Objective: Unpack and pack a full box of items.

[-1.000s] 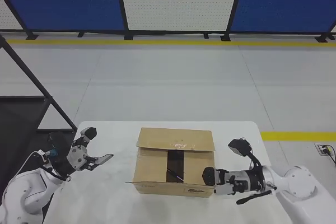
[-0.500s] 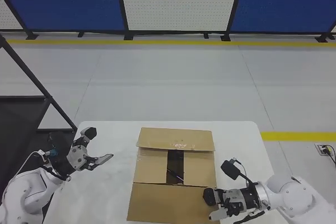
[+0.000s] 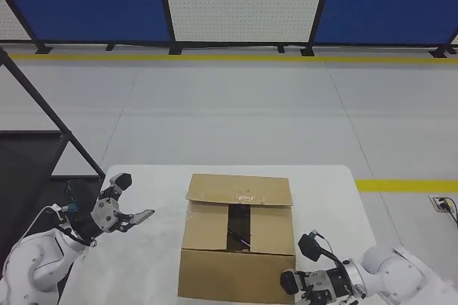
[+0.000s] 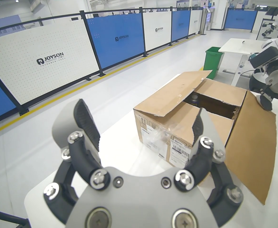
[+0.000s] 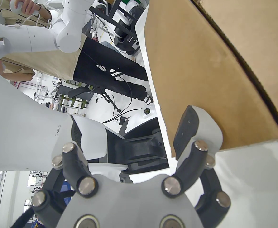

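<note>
Judging from the layout, early in the unpacking, at the flap-opening step. Mid-tabletop [image 3: 153,259], between the two arms: the box [image 3: 210,229], near flap [image 3: 229,278] folded outward towards the robot, far flap [image 3: 240,189] laid back the other way, two inner flaps almost shut over a dark slot. Contents down there too dim to name. At the near flap's right corner: the right claw [image 3: 290,284], spread open, the flap's edge between its fingers, one pad [image 5: 186,129] against the card, nothing clamped. Above the bare side of the tabletop, well apart from the box: the left claw [image 3: 131,200], also spread wide and empty.

Likely trouble from here. Dragging the whole box towards the tabletop's near edge, if pulled by that flap alone, with light card on a smooth white top and no second claw bracing it. Tearing or creasing along the fold, the weak line in corrugated board. Slipping off the corner, with so little card between the pads. Catching on the inner flaps when reaching in through so narrow a slot.

Plain brown corrugated card throughout: matt, stiff, flat-panelled, ragged at the torn edges. Crinkled clear tape [image 4: 158,131] clinging to one end wall, glossy against the card, beside printed paper labels [image 4: 179,147]. Ribbed black rubber pads on smooth grey fingers, fixed with bright round screw heads.
</note>
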